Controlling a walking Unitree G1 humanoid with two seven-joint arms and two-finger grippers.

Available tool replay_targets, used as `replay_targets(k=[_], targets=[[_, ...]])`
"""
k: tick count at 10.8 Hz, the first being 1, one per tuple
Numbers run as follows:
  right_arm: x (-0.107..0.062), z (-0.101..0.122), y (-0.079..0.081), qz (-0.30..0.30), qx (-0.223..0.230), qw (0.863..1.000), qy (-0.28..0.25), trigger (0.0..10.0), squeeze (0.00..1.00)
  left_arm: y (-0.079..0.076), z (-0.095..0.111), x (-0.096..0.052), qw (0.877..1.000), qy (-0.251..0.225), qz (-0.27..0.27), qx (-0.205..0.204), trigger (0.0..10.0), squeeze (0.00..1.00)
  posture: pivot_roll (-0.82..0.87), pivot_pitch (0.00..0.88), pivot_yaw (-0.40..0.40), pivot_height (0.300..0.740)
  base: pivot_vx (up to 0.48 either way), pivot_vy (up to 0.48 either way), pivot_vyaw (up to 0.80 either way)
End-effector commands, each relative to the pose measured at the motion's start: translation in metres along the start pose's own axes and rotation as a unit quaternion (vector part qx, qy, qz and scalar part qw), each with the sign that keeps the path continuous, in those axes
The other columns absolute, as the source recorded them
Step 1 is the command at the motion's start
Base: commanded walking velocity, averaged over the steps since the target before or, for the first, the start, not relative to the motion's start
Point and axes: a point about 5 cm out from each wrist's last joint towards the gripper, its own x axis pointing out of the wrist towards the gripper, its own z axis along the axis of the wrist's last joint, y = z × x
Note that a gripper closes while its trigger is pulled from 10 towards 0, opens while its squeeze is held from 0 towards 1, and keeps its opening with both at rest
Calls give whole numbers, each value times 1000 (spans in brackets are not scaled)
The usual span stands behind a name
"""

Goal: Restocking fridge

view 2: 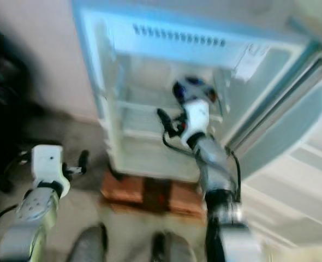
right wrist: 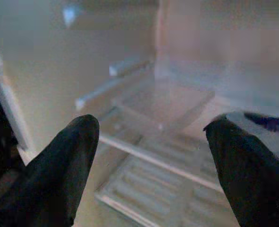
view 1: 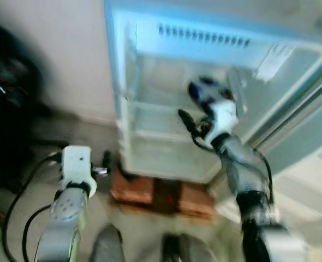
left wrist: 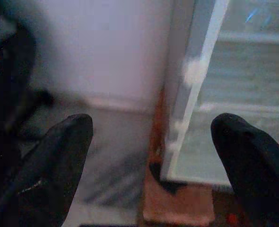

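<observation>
Nearest the camera, the robot's 2 dark feet (view 1: 106, 245) stand on the grey floor (view 1: 57, 136). The left claw (left wrist: 151, 156), low at the robot's left, has its 2 black fingers (left wrist: 59, 161) spread wide with nothing between them, aimed at the fridge's lower left corner. Just beyond the feet, a reddish-brown block base (view 1: 161, 197) sits under the small white fridge with its door swung open (view 1: 166, 98). The right claw (right wrist: 151, 156) reaches inside the fridge with its fingers (right wrist: 59, 170) spread apart over the clear ribbed shelf (right wrist: 149, 189). A rounded item with dark blue and red marks (view 1: 204, 90) lies in the fridge just past the right wrist; blur hides what it is. The open door (view 2: 308, 164) hangs at the right.
</observation>
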Motion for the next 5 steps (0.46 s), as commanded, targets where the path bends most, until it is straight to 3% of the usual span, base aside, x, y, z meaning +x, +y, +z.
replay_targets(k=[1, 3, 4, 5], targets=[[-3, 0, 0, -10, -15, 1000, 4, 10000, 0, -5, 1, 5, 1000, -12, -25, 4, 10000, 0, 134, 0, -23, 740, 0, 0, 0], [-19, -2, 4, -46, -5, 999, 2, 10000, 0, -15, 10, 19, 997, -41, -57, 27, 10000, 0, 111, 0, 11, 740, 0, 0, 0], [-31, 0, 2, -87, -3, 996, -12, 10000, 0, -14, 12, 23, 997, -52, -60, 20, 10000, 0, 102, 0, 18, 740, 0, 0, -525], [-44, 1, 0, -123, 4, 992, -21, 10000, 0, -6, 12, 27, 998, -55, -24, 23, 10000, 0, 87, 0, 19, 740, 0, 0, -587]])
